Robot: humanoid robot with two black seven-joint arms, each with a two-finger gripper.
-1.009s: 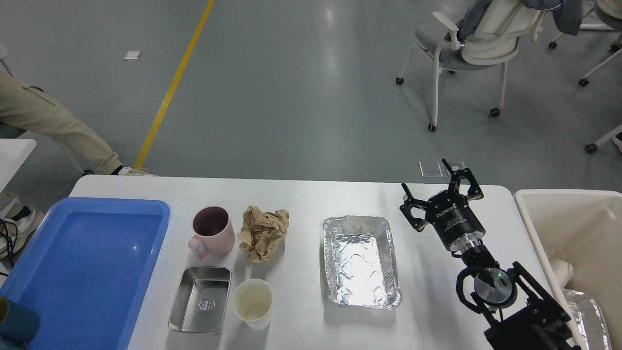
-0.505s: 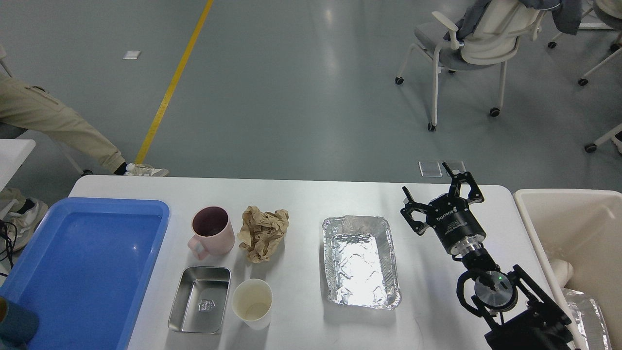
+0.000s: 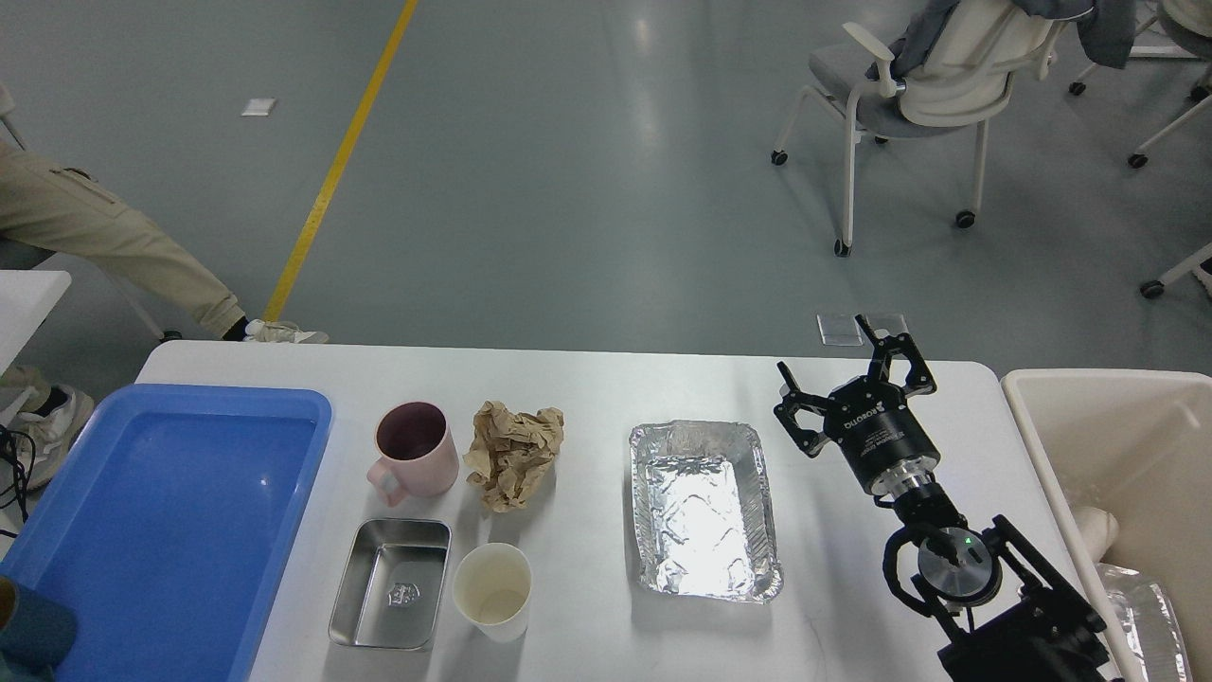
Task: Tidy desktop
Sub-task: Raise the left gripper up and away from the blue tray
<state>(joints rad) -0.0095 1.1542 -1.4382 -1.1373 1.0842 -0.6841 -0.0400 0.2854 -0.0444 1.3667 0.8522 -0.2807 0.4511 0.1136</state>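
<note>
- White desktop (image 3: 587, 388): fills the lower half of the head view, rounded far corners visible, grey floor beyond its far edge.
- Right gripper (image 3: 833, 365): over the right part of the desktop, near the far edge, to the right of the foil tray. Two fingers spread apart, nothing between them. Both fingertips point toward the far edge. Black arm runs from it down to the lower right corner.
- Left gripper: not seen in this view.
- Aluminium foil tray (image 3: 703, 511): rectangular, empty, crinkled, lying flat at centre-right of the desktop, long side running near to far.
- Crumpled brown paper (image 3: 512, 453): left of the foil tray, apart from it, just beside the mug.
- Pink mug (image 3: 413, 461): upright, dark interior, handle toward the near-left; sits between the blue tray and the paper.
- Steel rectangular dish (image 3: 390, 583): shallow, empty, on the near side of the mug, embossed mark on its floor.
- White paper cup (image 3: 492, 589): upright, just right of the steel dish, on the near side of the paper ball.
- Blue plastic tray (image 3: 284, 493): at the left end of the desktop, a dark teal mug in its near-left part.
- Beige bin (image 3: 1046, 445): just off the right end of the desktop; some foil shows in its near part.
- White office chair (image 3: 933, 85): on the floor, far right.
- A person's leg in khaki trousers (image 3: 104, 237) at far left.
</note>
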